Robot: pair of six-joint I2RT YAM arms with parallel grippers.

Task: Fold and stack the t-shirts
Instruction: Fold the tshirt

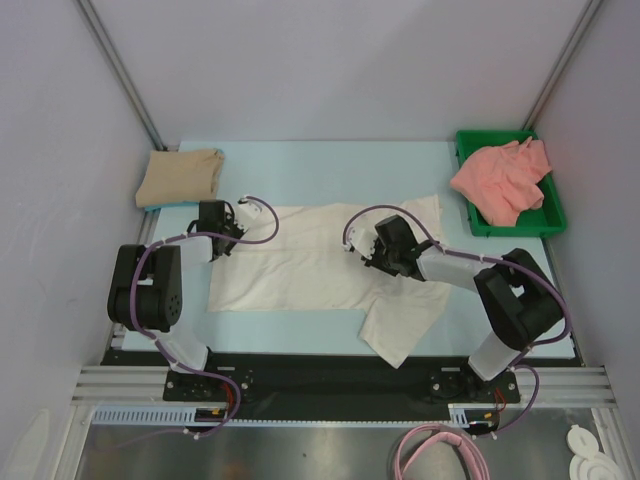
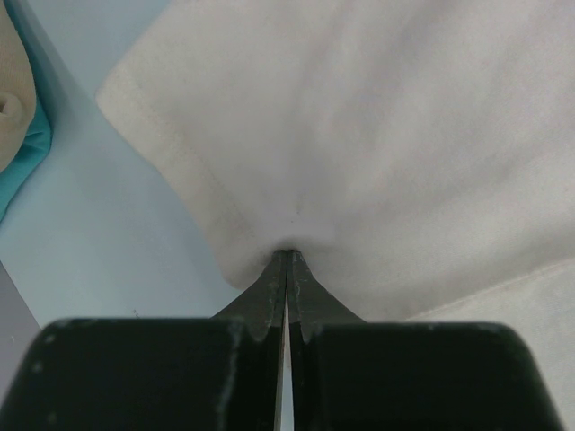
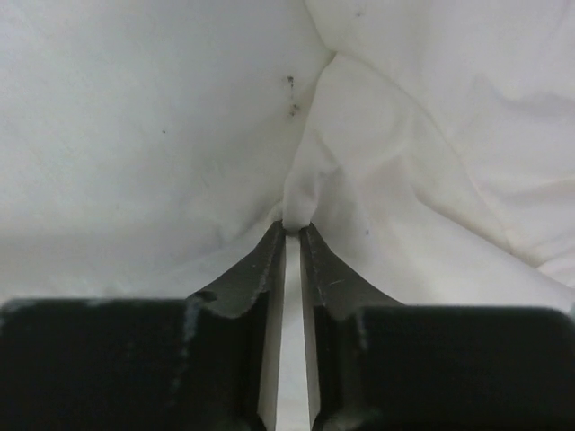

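A cream-white t-shirt (image 1: 300, 262) lies spread flat across the light blue table, one part hanging toward the front edge. My left gripper (image 1: 222, 226) is at its back left corner. In the left wrist view its jaws are shut on the shirt's edge (image 2: 287, 235). My right gripper (image 1: 370, 252) is over the middle of the shirt and is shut on a raised fold of the white fabric (image 3: 310, 193). A tan-beige t-shirt (image 1: 181, 176) lies folded at the back left. A salmon-pink t-shirt (image 1: 500, 180) is crumpled at the back right.
The pink shirt sits in a green plastic tray (image 1: 548, 216) by the right wall. A teal cloth edge (image 2: 32, 148) shows under the tan shirt. Grey walls close in the table on three sides, and purple cables loop over both arms.
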